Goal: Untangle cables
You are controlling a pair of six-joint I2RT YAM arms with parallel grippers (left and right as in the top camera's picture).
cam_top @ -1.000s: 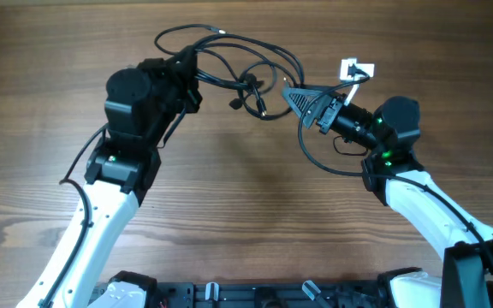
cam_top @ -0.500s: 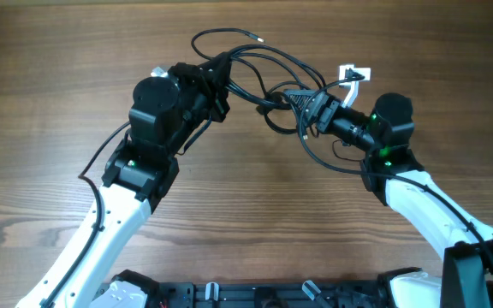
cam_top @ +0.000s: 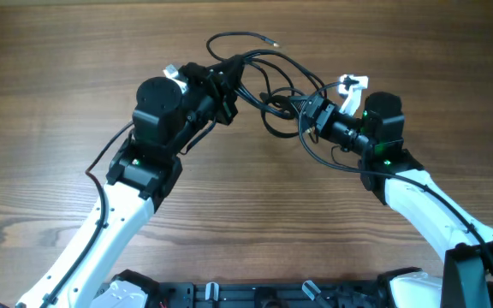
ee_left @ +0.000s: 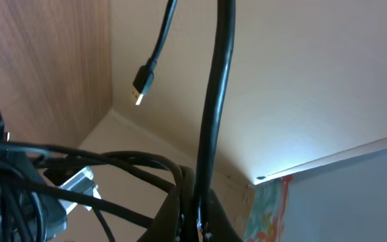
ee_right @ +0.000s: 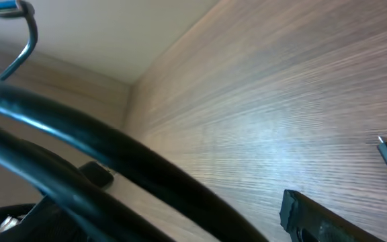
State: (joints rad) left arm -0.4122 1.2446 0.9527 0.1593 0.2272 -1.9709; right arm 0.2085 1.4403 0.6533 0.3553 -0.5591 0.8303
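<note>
While the left hand (cam_top: 222, 84) stays clenched on the cables (cam_top: 268, 60), its arm has swung toward the right edge of the surface (cam_top: 50, 103) and dragged the whole tangle along. The bundle now sits near the far edge, about midway between the left and right edges, where a second ago it lay further left. In the left wrist view 1 strand rises straight out from between the closed fingers, and a USB plug (ee_left: 140, 86) hangs free beside it.

The right hand (cam_top: 309, 109) has moved down and is released, jaws spread wide. The tangle has come to it: loops that stood apart from it now cross right at its fingertips, and thick black strands fill its wrist view. Whether any strand actually lies between its fingers cannot be told.

For the task this looks like set-up, not progress. The 3 cords are as interlaced as before; only the gap between the 2 hands has closed. A second grip now seems within reach, so the right hand could take 1 strand and pull it clear.
</note>
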